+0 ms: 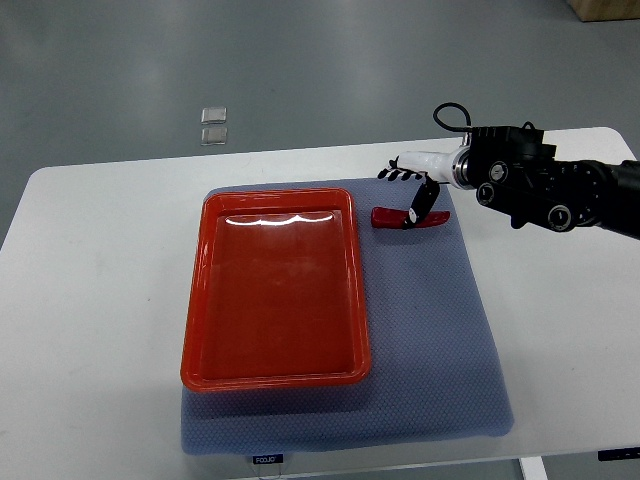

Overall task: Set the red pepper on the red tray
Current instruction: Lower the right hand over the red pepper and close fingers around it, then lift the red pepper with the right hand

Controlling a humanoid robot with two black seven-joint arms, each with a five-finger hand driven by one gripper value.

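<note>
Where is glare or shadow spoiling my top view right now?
Top view: a white glare streak runs along the far inner edge of the red tray; the right hand partly covers the red pepper on the blue mat; lighting is otherwise even, shadows soft, the image sharp.

Top view: right hand (415, 190) reaches from the right, thumb over the red pepper (410, 217), which lies on the blue mat (440, 350) beside the red tray (275, 378).
</note>
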